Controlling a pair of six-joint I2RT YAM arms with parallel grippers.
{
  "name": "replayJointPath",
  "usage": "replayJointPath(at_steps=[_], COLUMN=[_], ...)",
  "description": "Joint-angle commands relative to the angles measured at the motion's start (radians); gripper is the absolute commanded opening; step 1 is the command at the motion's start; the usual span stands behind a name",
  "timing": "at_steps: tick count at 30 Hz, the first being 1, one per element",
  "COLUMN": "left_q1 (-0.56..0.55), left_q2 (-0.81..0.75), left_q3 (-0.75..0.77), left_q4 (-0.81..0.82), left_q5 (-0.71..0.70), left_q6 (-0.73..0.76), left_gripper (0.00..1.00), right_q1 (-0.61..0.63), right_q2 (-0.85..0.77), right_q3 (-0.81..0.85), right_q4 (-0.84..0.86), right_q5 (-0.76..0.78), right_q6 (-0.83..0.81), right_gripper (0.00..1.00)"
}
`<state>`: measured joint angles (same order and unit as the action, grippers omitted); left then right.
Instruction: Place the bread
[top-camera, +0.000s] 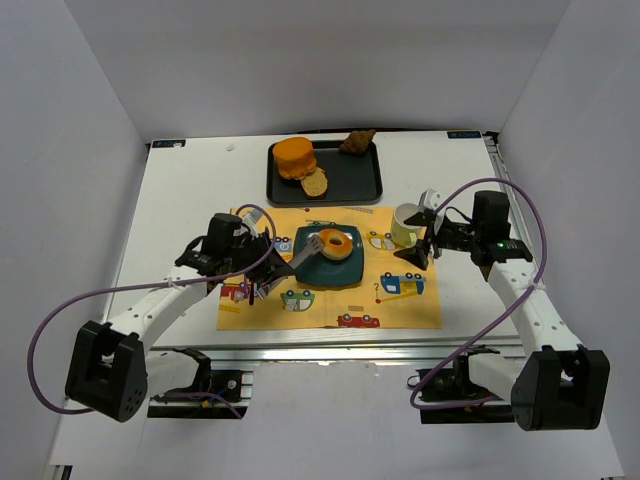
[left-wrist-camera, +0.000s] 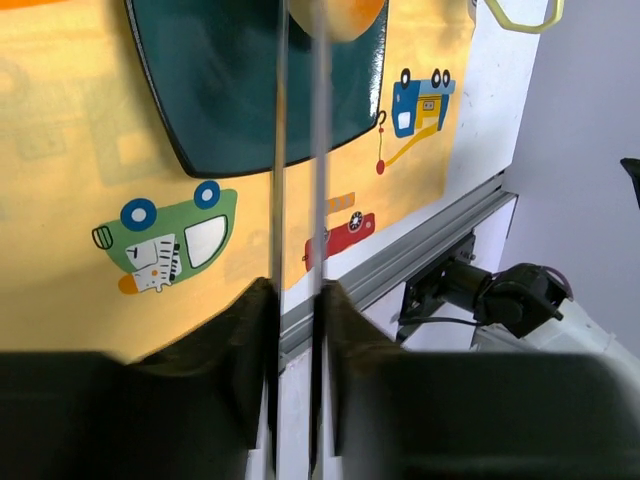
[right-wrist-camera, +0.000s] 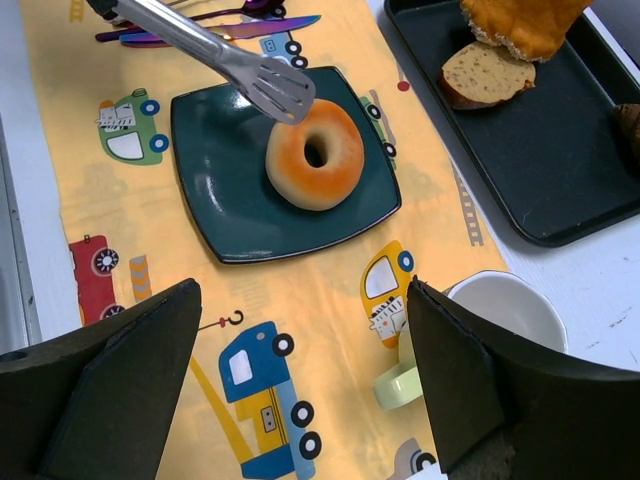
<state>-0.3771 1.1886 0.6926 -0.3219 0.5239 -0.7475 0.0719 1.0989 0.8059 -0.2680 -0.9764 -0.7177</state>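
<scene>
The bread (top-camera: 335, 243) is a small golden ring. It lies on the dark teal square plate (top-camera: 312, 272) in the middle of the yellow car-print placemat (top-camera: 400, 305). My left gripper (top-camera: 262, 274) is shut on metal tongs (top-camera: 295, 258). The tong tips reach the bread's left edge, and I cannot tell if they pinch it. The right wrist view shows the bread (right-wrist-camera: 315, 155), plate (right-wrist-camera: 215, 190) and tongs (right-wrist-camera: 200, 45). The left wrist view shows my left gripper (left-wrist-camera: 297, 290), the tongs (left-wrist-camera: 280, 150) and the bread (left-wrist-camera: 345, 15). My right gripper (top-camera: 415, 255) (right-wrist-camera: 303, 290) is open and empty, right of the plate.
A pale green mug (top-camera: 406, 225) (right-wrist-camera: 500, 310) stands right beside my right gripper. A black tray (top-camera: 350, 180) at the back holds a large orange loaf (top-camera: 294, 155), a flat slice (top-camera: 315, 182) and a brown piece (top-camera: 357, 141). Iridescent cutlery (right-wrist-camera: 250, 30) lies left of the plate.
</scene>
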Motion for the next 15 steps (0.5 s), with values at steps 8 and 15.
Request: replayJointPath(at_steps=[8,15], left_q1=[0.026,0.16], left_q2=[-0.121,-0.17], left_q3=[0.068,0.171], left_q4=[-0.08,-0.217], left_q5=[-0.053,-0.102], left_q6=[0.034,0.109], left_gripper=[0.61,0.38], right_q1=[-0.004,-0.004], right_q2=[0.001,0.013], right_q3=[0.027,0.041], right_q4=[-0.036,-0.052], right_q5=[-0.03,-0.025], right_q6=[-0.02,-0.026], right_gripper=[0.88,0.89])
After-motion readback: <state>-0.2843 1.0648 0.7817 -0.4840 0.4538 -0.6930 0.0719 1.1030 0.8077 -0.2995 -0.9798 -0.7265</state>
